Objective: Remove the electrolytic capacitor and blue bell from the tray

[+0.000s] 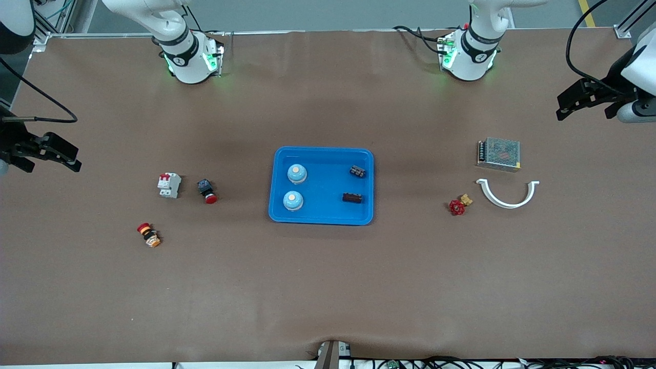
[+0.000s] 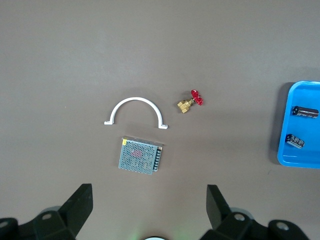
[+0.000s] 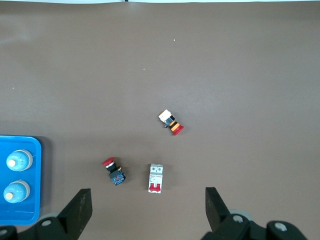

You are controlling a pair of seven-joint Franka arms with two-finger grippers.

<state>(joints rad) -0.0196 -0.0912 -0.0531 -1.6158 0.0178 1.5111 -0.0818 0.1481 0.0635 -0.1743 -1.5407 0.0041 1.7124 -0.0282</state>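
— Capacitors (image 1: 357, 171), bells (image 1: 296, 173): where, how?
— Two dark ridged blocks, two pale-blue domes, all in the blue tray (image 1: 321, 218). My left gripper (image 1: 584, 100) and right gripper (image 1: 54, 154) hang released.

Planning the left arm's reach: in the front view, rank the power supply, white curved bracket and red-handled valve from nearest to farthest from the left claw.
From the left claw, open above the table's left-arm end:
1. Power supply, closest under it.
2. White curved bracket, nearer the front camera.
3. Red-handled valve, toward the blue tray.
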